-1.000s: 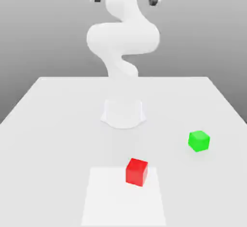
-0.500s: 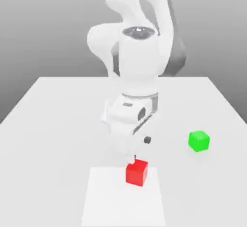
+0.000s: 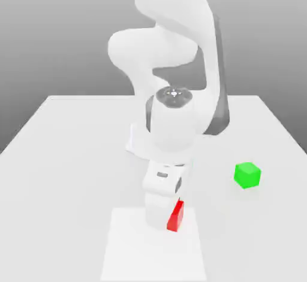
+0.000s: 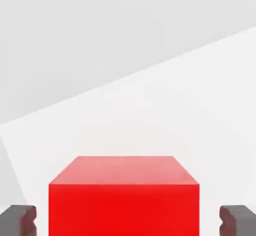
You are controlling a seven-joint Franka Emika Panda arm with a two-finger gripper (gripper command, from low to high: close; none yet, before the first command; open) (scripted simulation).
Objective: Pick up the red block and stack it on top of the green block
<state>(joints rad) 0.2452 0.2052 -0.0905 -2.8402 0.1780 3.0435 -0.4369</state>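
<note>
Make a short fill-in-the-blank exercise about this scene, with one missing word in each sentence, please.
1. The block between the fingers of the gripper is ____ in colour.
2. In the exterior view, the green block stands to the ____ of the arm.
3. The green block rests on the ____, touching nothing else.
Missing words: red; right; table.

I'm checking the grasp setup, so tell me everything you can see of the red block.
The red block is a plain, evenly coloured cube with sharp edges and a matte look. It sits flat on a paler square patch of the table. In the exterior view the hand covers most of it, leaving one side showing. In the hand view it lies between the dark fingertips, with a gap on each side. Nothing else touches it.
</note>
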